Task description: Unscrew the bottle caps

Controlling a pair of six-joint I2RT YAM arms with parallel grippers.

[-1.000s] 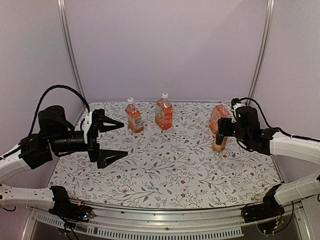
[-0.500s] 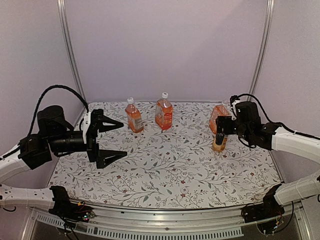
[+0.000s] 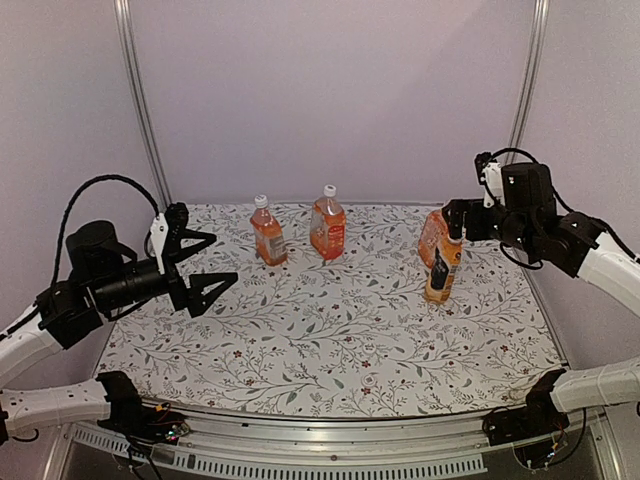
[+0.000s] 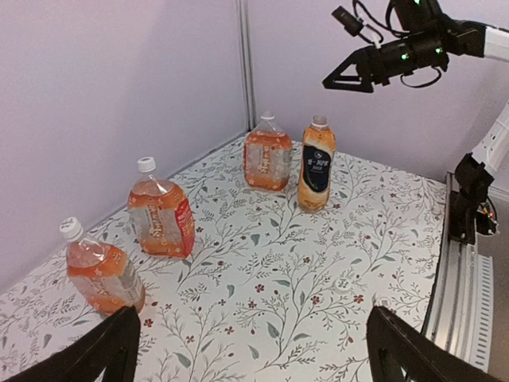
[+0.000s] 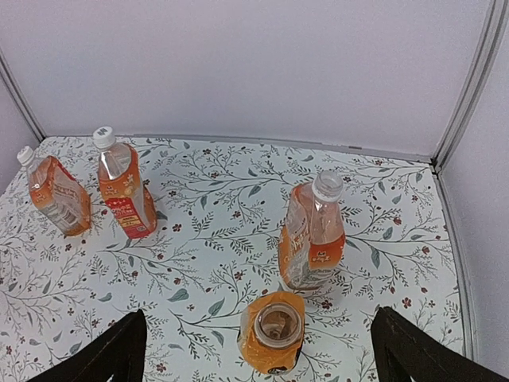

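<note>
White caps (image 3: 260, 200) sat on three of the four orange-drink btls (image 3: 268, 240), all upright on the floral table (image 3: 330, 340). Two btls stood by the far edge, one left of its middle and one abt at its middle, each capped. The third btl (image 5: 314, 235) stood near the far right corner, cap (image 5: 327, 185) on. Just beside it, on the near side, stood the black-labelled btl (image 4: 316, 163). Its top looked pale from the side but see-through from straight above, so cap on or off couldn't be told.

R claw (image 3: 452, 220) hung above the black-labelled btl w/ jaws wide apart, holding nothing and not touching it. L claw (image 3: 222, 258) hovered over the table's left edge, pointing twd the btls but well apart from them, jaws also spread wide, nothing btwn them.
</note>
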